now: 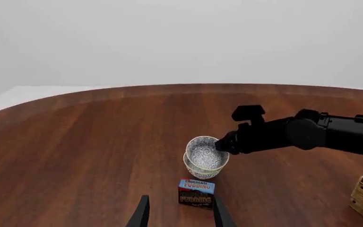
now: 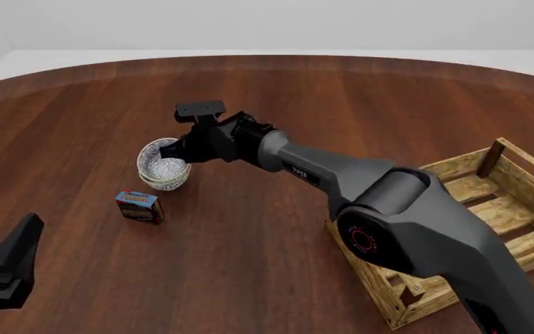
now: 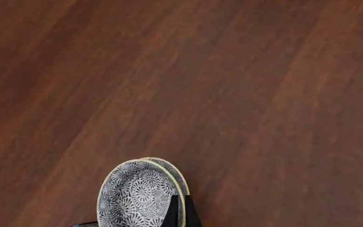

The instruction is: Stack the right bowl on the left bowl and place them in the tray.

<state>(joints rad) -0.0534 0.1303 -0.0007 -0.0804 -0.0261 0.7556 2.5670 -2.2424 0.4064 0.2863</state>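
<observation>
Right gripper (image 2: pixel 176 148) reaches far across the table (image 2: pixel 277 236) and pinches the right-hand rim of the right bowl (image 2: pixel 160 158), one finger (image 3: pixel 172 213) inside the wall and one outside. That bowl sits tilted in the left bowl (image 2: pixel 167 181), which rests on the wood directly beneath it; in the right wrist view the two pale rims show one just behind the other. Left gripper (image 1: pixel 180 215) hangs low and well back from the stack, its fingers spread with nothing between them. A small pudding box (image 2: pixel 140 207) stands just beside the bowls on their near side. Well apart on the right, the tray (image 2: pixel 489 202) holds no bowl.
</observation>
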